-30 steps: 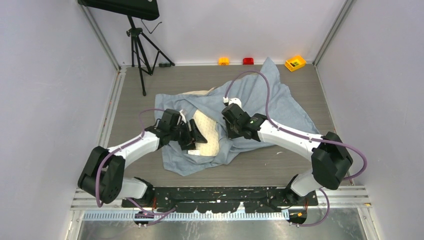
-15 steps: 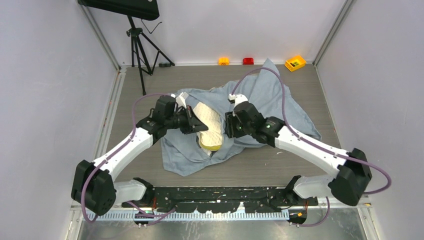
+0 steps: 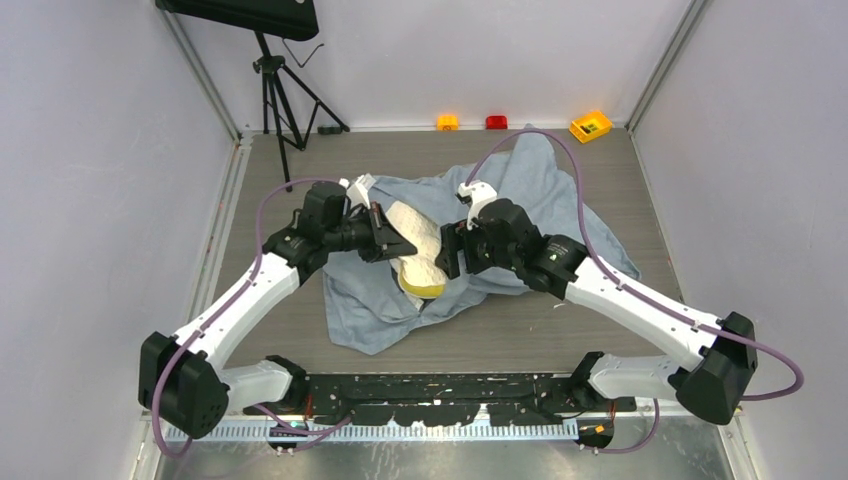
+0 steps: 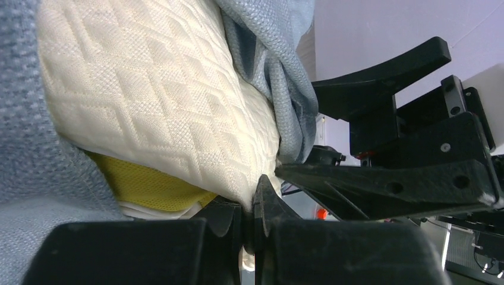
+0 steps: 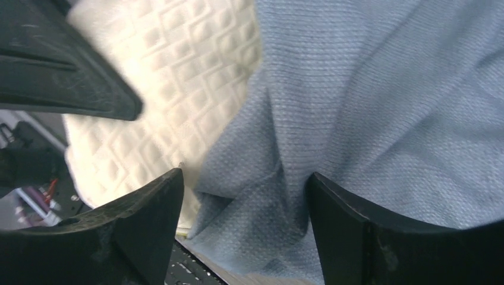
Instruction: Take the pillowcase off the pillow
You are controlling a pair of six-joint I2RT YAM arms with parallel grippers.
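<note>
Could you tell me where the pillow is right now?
In the top view the pillow sits centrally on the table, its cream end poking out of the pillowcase, between the left gripper, which pinches its edge, and the open right gripper.

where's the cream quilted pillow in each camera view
Top external: cream quilted pillow at centre, poking out of the grey-blue fabric pillowcase.
Left wrist: pillow fills upper left, pinched by the left gripper.
Right wrist: pillow at upper left.
Shared landmark: the pillowcase edge beside it.
</note>
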